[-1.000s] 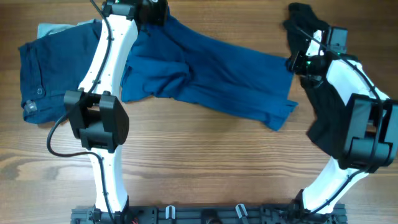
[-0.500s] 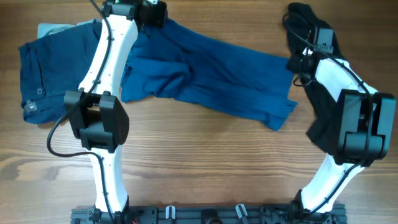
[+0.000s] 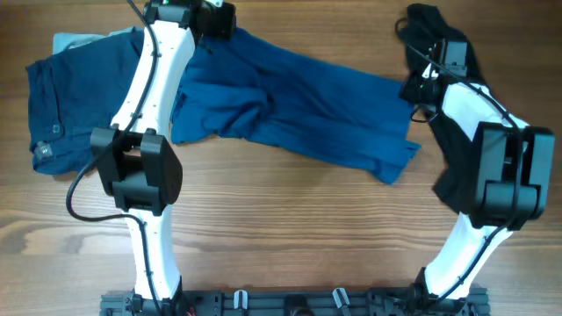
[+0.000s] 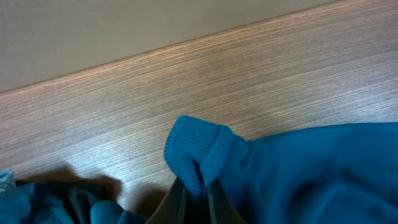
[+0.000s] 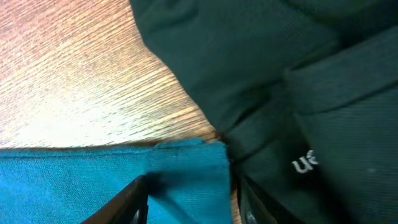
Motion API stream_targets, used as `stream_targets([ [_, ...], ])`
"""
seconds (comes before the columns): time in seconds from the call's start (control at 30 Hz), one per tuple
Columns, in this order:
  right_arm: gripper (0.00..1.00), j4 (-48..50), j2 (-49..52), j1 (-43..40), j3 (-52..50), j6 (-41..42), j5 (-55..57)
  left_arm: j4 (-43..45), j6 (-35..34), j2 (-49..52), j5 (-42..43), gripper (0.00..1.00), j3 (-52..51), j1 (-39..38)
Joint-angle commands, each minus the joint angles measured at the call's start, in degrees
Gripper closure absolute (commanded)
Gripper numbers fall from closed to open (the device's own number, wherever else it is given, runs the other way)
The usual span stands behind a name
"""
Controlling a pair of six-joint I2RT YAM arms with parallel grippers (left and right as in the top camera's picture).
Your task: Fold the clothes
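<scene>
- The left pincer (image 4: 196, 188) is clamped tight on the ribbed cuff of the blue shirt (image 3: 334, 114).
- The right pincer (image 5: 189, 196) is parted, its fingers either side of that shirt's hem corner.
- The shirt lies rumpled on the counter (image 3: 290, 219), with a navy piece (image 3: 66, 114) to its left and a black garment (image 3: 428, 25) to its right.

Matt knit shirt (image 3: 334, 114), grained wooden table (image 3: 290, 228)

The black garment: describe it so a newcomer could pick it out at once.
Start at the wooden table's right end, where the right arm reaches in. The black garment is the long strip of fabric running front to back under that arm, just past the medium-blue shirt's edge. It is the only black piece; the others are blue or navy.
</scene>
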Motion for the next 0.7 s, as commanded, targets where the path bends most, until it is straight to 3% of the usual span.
stream_targets([
  [0.0, 0.53, 0.57, 2.62, 1.05, 0.44, -0.22, -1.29, -0.13, 0.07, -0.33, -0.57, 0.95, 0.48, -0.2],
  [0.27, 0.6, 5.95, 4.28, 1.2, 0.94, -0.39, 0.87, -0.33, 0.07, -0.33, -0.57, 0.96, 0.48, -0.2],
  [0.33, 0.73, 6.47, 4.28, 0.76, 2.05, -1.22, 1.75, -0.28, 0.07, -0.33, -0.57, 0.96, 0.48, -0.09],
  [0.4, 0.96, 4.81, 4.13, -0.5, 4.87, -2.03, 1.73, -0.31, 0.04, -0.33, -0.55, 0.96, 0.48, 0.28],
  [0.5, 0.96, -0.98, 4.07, -1.64, 11.1, -5.35, -0.11, -0.57, 0.02, -0.35, -0.55, 0.96, 0.48, 0.76],
  [0.67, 0.96, -25.86, 3.39, -1.86, 30.58, -21.59, -5.53, -5.22, 0.04, -0.46, -0.55, 0.96, 0.5, 2.97],
])
